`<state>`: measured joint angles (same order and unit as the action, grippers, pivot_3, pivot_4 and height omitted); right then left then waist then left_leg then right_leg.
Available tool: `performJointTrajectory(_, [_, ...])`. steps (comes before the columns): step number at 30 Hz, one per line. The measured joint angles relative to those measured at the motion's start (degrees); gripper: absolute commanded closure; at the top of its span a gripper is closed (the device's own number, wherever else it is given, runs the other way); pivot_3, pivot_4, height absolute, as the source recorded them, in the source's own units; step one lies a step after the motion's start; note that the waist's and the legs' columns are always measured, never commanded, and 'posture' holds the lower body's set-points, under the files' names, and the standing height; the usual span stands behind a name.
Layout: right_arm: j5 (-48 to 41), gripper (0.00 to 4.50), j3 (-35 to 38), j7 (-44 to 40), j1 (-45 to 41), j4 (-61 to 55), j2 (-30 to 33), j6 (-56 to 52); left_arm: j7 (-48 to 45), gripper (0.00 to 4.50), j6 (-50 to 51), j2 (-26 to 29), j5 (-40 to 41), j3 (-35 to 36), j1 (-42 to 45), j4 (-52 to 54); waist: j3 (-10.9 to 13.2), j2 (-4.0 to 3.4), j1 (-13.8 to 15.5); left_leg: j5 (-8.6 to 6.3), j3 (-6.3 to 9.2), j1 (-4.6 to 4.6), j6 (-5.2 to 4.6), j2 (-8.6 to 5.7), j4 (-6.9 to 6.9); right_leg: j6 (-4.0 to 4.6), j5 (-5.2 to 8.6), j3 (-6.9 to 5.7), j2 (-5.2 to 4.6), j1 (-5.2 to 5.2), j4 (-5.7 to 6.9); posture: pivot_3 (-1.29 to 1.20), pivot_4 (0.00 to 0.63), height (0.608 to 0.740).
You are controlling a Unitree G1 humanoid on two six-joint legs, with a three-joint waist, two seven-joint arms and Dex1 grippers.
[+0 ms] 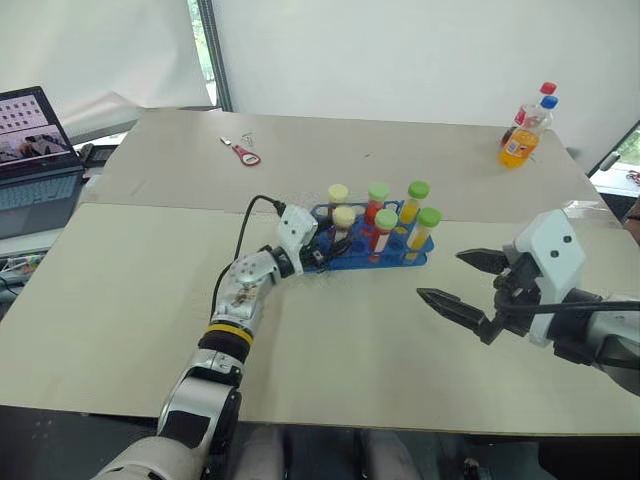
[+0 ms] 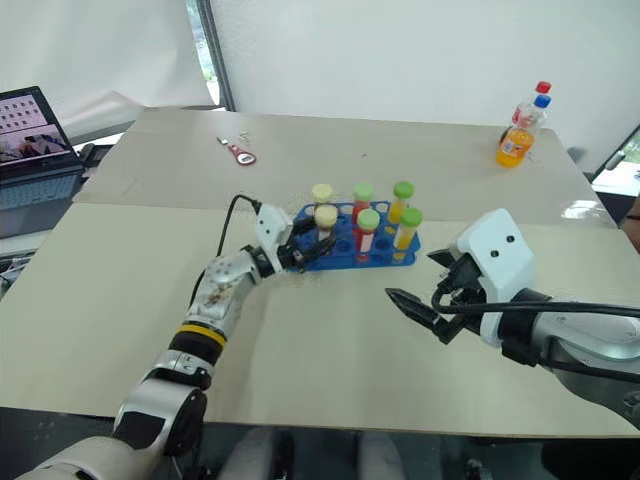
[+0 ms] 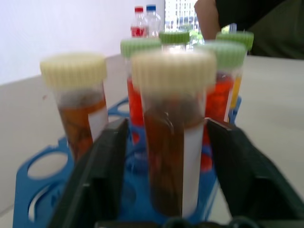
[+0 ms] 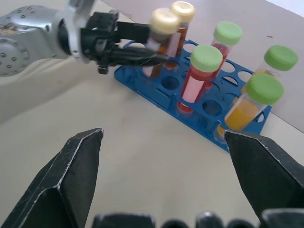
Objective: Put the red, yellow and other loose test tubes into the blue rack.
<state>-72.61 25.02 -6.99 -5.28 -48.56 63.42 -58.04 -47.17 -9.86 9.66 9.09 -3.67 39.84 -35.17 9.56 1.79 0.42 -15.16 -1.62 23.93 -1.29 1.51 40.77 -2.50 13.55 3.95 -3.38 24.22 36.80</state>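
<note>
The blue rack (image 1: 392, 262) stands mid-table and holds several upright tubes. Two are red with green caps (image 1: 384, 232), two are yellow with green caps (image 1: 425, 230), and two are brown with pale-yellow caps. My left gripper (image 1: 336, 250) is at the rack's left end, level, its jaws either side of the nearer brown tube (image 3: 171, 142). That tube stands in a hole, with a gap between it and each of the fingers (image 3: 102, 175), so the gripper is open. My right gripper (image 1: 438, 274) hovers open over the table to the right of the rack, holding nothing.
An orange soda bottle (image 1: 523, 140) and a clear bottle stand at the far right corner. A red-handled tool (image 1: 245, 153) lies on the far table. A laptop (image 1: 35, 150) sits to the left. A person's arm (image 3: 228, 14) is at the right edge of the table.
</note>
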Motion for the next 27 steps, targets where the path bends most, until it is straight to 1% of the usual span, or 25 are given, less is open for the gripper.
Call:
performJointTrajectory(1, [0.64,0.0,0.0,-0.9,0.04,0.34,0.0,0.09,-0.83,0.13,0.52,1.09,0.0,-0.18,-0.43,1.12,0.0,0.0,0.02,0.0,0.0,0.01,0.0,0.01,0.0,0.0,0.0,0.0,0.0,0.01,-0.01,0.0,0.15,0.74])
performJointTrajectory(3, [2.95,0.0,0.18,-4.14,1.12,1.18,0.44,0.59,-3.24,0.13,2.82,4.51,0.13,-0.63,-1.33,5.28,0.0,0.0,0.04,0.0,-0.01,0.02,0.0,0.01,0.0,0.0,0.0,0.0,0.0,0.0,-0.01,0.0,0.15,0.74])
performJointTrajectory(6, [8.61,0.0,1.1,-11.9,3.85,3.59,3.03,1.98,-7.78,0.13,8.35,11.87,0.78,-0.68,-3.71,12.68,-0.01,-0.02,0.01,0.0,-0.02,0.0,0.0,0.06,0.0,0.0,0.0,0.0,0.0,0.0,-0.01,0.0,0.15,0.74])
performJointTrajectory(9, [15.47,0.0,3.4,-21.99,5.97,8.09,5.88,5.57,-11.93,0.13,13.42,20.24,1.03,-0.62,-5.34,17.86,-0.01,-0.02,0.05,0.0,-0.05,-0.06,0.0,0.07,0.0,0.0,0.0,-0.01,0.02,-0.01,0.0,0.0,0.15,0.74])
performJointTrajectory(12, [20.91,0.0,5.12,-32.73,6.05,14.55,9.4,9.57,-17.26,0.13,19.0,31.01,0.93,-0.56,-5.73,22.01,0.0,-0.03,-0.13,0.0,-0.13,-0.12,0.0,0.11,-0.03,0.02,0.01,0.0,0.04,-0.02,-0.02,0.0,0.15,0.74])
performJointTrajectory(13, [22.5,0.0,5.63,-36.45,5.93,17.03,10.58,10.79,-18.92,0.13,20.53,34.91,0.87,0.05,-6.39,23.54,-0.01,-0.04,-0.26,-0.01,-0.15,-0.16,0.0,0.14,-0.08,0.02,0.01,0.0,0.04,-0.04,-0.05,0.0,0.15,0.74])
performJointTrajectory(15, [24.66,0.0,6.03,-43.28,5.64,20.93,12.4,12.9,-21.66,0.13,21.26,40.65,1.49,2.21,-9.6,26.55,-0.01,-0.06,-0.5,-0.02,-0.21,-0.19,-0.02,0.24,-0.19,0.05,0.03,0.0,0.02,-0.01,-0.08,0.0,0.15,0.74])
performJointTrajectory(18, [25.79,0.0,6.33,-50.94,4.55,25.12,13.57,13.82,-24.6,0.13,23.13,45.03,2.74,4.11,-13.32,28.05,0.0,-0.07,-0.33,-0.02,-0.25,-0.19,-0.02,0.27,-0.21,0.07,0.04,-0.01,0.02,0.01,-0.07,0.0,0.15,0.74])
performJointTrajectory(20, [27.29,0.0,6.55,-54.62,4.33,26.82,13.93,14.94,-24.89,0.13,24.29,46.3,2.9,4.85,-14.3,28.12,0.01,-0.05,-0.07,-0.02,-0.41,-0.19,-0.02,0.28,-0.21,0.07,0.04,-0.03,0.02,0.0,-0.07,0.0,0.15,0.74])
performJointTrajectory(23, [29.78,0.0,6.53,-57.74,4.22,28.47,13.9,16.64,-24.69,0.13,26.16,47.43,3.5,6.2,-15.07,28.94,0.01,-0.05,0.09,-0.02,-0.61,-0.19,-0.01,0.28,-0.19,0.07,0.04,-0.02,0.0,0.0,-0.06,0.0,0.15,0.74])
performJointTrajectory(27, [32.25,0.0,5.13,-59.16,3.31,28.94,13.48,18.24,-24.13,0.13,27.74,48.0,3.82,6.8,-15.06,29.82,0.01,-0.05,0.02,-0.02,-0.68,-0.19,-0.01,0.28,-0.2,0.07,0.05,-0.02,0.03,0.05,-0.05,0.0,0.15,0.74])
